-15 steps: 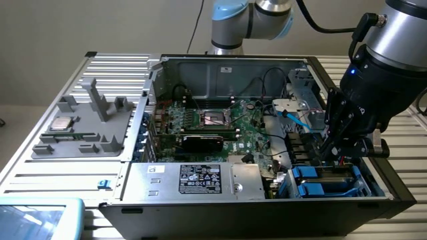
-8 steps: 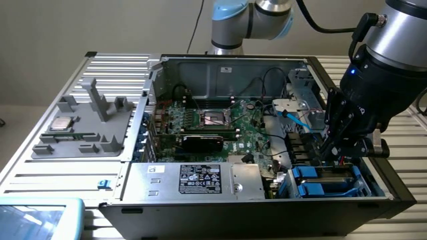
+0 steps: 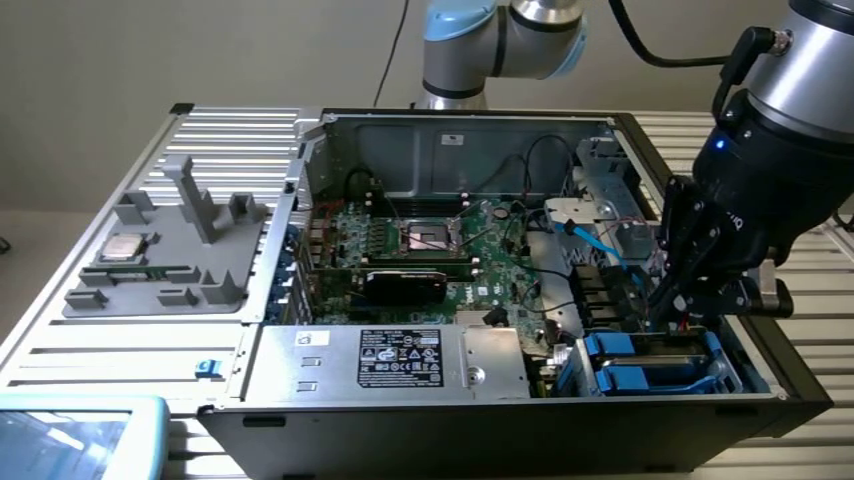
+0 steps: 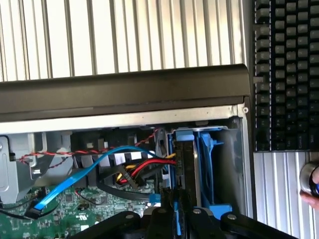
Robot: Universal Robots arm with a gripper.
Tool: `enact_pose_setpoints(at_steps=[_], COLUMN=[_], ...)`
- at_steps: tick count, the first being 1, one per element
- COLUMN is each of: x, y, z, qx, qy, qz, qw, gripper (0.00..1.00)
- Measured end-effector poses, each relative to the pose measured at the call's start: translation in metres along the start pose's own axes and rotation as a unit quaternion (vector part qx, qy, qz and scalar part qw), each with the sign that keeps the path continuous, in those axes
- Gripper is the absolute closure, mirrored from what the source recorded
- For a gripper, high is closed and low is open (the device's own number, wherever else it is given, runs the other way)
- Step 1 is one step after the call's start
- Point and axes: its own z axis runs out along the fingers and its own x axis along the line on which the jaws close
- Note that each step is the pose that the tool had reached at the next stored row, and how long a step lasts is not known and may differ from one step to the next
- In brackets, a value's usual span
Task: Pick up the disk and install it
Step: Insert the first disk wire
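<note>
The disk point(image 4: 185, 164) stands on edge in the drive bay at the front corner of the open computer case, on the exterior view's right. It shows as a dark slab between bright blue rails point(image 4: 205, 159). My gripper point(image 4: 175, 221) is directly over it, shut, with a thin blue strip of the disk's rail pinched between the black fingers point(image 4: 192, 216). In the exterior view my gripper point(image 3: 663, 300) reaches down into the case just above the blue carriers of the bay point(image 3: 641, 365). Its fingertips sit low among the cables.
Red, yellow and blue cables point(image 4: 124, 167) run close beside the bay. The motherboard point(image 3: 427, 250) fills the case's middle, and a silver box with a black label point(image 3: 400, 360) sits at the front. A grey tray holding a small square chip point(image 3: 127, 247) lies outside. A black keyboard point(image 4: 284, 74) lies beyond the case wall point(image 4: 124, 89).
</note>
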Motion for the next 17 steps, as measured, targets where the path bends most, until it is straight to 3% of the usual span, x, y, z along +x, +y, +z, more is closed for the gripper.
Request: enact_pose_setpoints(at_steps=[17], x=[-0.001], y=[0.0011], z=[0.0159], qx=[0.0007], qy=[-0.0001], qz=[0.001], qw=[1.0000], gripper=[0.84])
